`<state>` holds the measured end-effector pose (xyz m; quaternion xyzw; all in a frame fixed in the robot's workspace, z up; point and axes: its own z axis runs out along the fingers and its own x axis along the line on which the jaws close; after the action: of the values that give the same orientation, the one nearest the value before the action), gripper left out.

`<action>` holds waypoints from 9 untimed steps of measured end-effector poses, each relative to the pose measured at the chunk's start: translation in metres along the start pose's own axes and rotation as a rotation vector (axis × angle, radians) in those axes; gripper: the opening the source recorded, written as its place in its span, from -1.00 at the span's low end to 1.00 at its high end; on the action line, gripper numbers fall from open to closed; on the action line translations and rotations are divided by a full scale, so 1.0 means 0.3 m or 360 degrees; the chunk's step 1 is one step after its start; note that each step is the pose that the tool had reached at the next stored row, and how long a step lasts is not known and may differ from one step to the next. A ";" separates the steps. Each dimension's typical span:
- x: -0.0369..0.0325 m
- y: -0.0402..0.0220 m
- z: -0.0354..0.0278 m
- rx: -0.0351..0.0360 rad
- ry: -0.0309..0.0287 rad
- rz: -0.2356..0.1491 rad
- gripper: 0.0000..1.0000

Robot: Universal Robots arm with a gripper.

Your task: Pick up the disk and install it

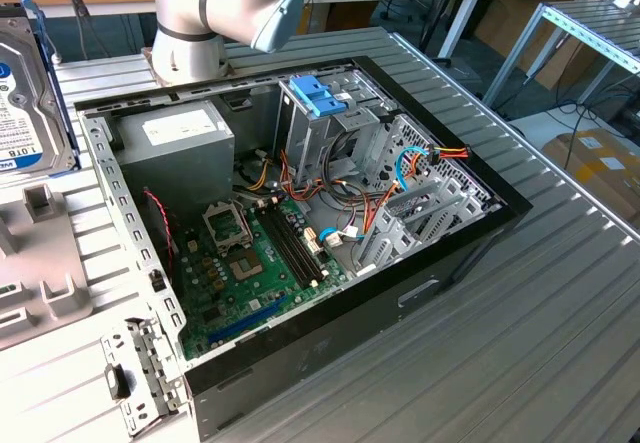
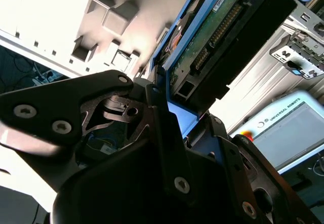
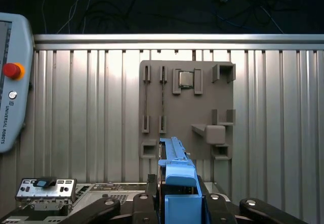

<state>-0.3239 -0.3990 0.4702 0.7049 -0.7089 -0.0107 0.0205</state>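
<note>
fingers (image 3: pixel 179 209): closed on the disk's blue carrier end, one each side, both wrist views.
disk (image 1: pixel 25 93): held on edge, clear of the worktop, over the grey fixture plate (image 3: pixel 187 107); in exterior view at that view's far left, beside the PC case (image 1: pixel 300 213), not in it yet.
step: carry w/ disk in grip; judged approx halfway, install still to do.
doing it well: keep grip square on carrier, no tilt; keep clear of cables & the blue-tabbed drive cage (image 1: pixel 320 98).
surface: ribbed metal worktop (image 1: pixel 560 293), case open on it.
room: teach pendant (image 3: pixel 12 82) at worktop edge; benches, boxes behind.
</note>
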 end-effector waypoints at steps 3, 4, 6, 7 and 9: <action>0.000 -0.006 0.000 0.0000 0.00001 0.0000 -0.25; 0.000 -0.008 0.001 0.0000 0.00001 0.0000 -0.25; 0.000 -0.014 0.001 0.0000 0.00000 0.0000 -0.25; 0.000 -0.016 0.002 0.0000 0.00001 0.0000 -0.25; 0.000 -0.020 0.002 0.0000 0.00002 0.0000 -0.25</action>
<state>-0.3180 -0.3989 0.4694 0.7049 -0.7089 -0.0107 0.0206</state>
